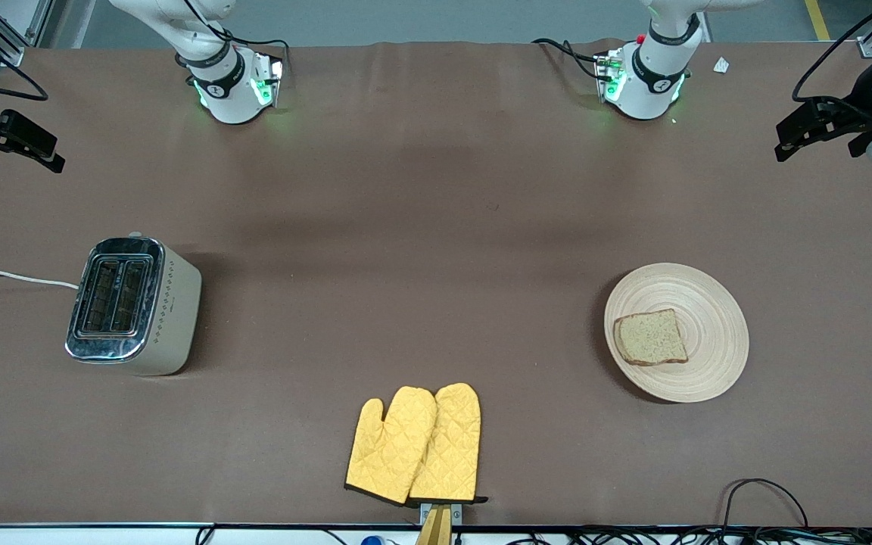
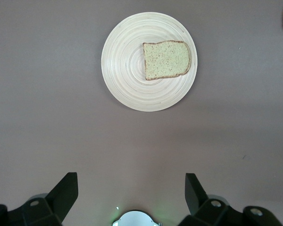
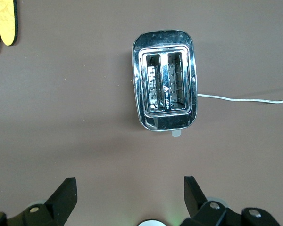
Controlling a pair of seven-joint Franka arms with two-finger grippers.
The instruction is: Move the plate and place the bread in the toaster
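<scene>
Brown matte cloth covers the long worktop (image 1: 436,227), with both robot bases standing along its edge farthest from the front camera.

Toward the left arm's end lies the round, shallow, light tan wooden-looking plate (image 1: 708,363) with ring grooves. On it rests the single square slice of speckled brownish-grey bread (image 1: 651,337) with a darker crust, lying flat and off-centre, on the side of the plate toward the right arm's end.

Toward the right arm's end stands the boxy two-slot toaster (image 1: 133,305), cream-beige sides under a shiny chrome top, well apart from the plate. Both slots are empty. A white cord (image 1: 12,277) runs from it toward the worktop's end.

Between them, nearer the front camera, a pair of yellow quilted oven mitts (image 1: 415,444) lies flat, one overlapping the other.

The left gripper (image 1: 822,129) hangs above the left arm's end of the worktop, its black fingers (image 2: 66,190) spread wide apart and holding nothing. The right gripper (image 1: 12,136) hangs above the right arm's end, fingers (image 3: 66,193) likewise apart and empty.

Only the right wrist view looks straight down into the toaster slots, showing the wire guides inside. Only the left wrist view shows the plate squarely from above. Only the front view takes in toaster, mitts and plate together.
</scene>
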